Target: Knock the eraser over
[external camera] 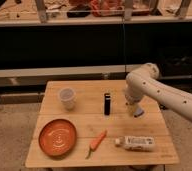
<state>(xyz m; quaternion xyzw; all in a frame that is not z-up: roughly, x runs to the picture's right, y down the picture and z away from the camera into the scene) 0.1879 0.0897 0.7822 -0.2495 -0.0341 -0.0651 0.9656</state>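
The eraser (107, 104), a small narrow black block, stands upright near the middle of the wooden table (89, 150). My gripper (136, 112) hangs at the end of the white arm, low over the table, to the right of the eraser with a gap between them. The white cup (67, 98) stands to the left of the eraser.
An orange plate (58, 136) lies at the front left. A carrot (97, 142) lies in front of the eraser. A white labelled package (135, 143) lies at the front right, just in front of the gripper. A dark shelf unit stands behind the table.
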